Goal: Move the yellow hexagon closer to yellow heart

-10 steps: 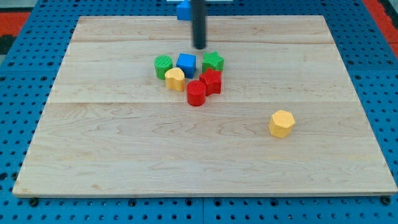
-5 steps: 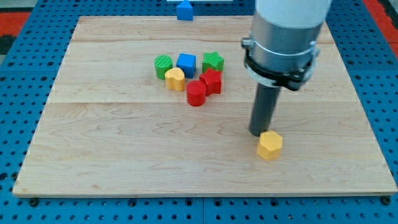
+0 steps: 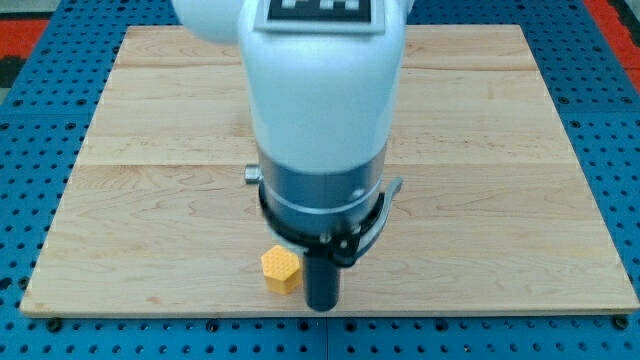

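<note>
The yellow hexagon [image 3: 281,269] sits near the view's bottom edge of the wooden board [image 3: 500,200], left of centre. My tip [image 3: 320,306] is just to its right and slightly lower, close to or touching it. The arm's large white and grey body fills the middle of the view and hides the yellow heart and the cluster of blocks around it.
The board lies on a blue pegboard [image 3: 40,330]. The board's bottom edge runs just below the hexagon and my tip. No other blocks show.
The yellow hexagon has slid from the lower right to the bottom left of centre. My tip has followed it down and left, and the arm now covers the block cluster.
</note>
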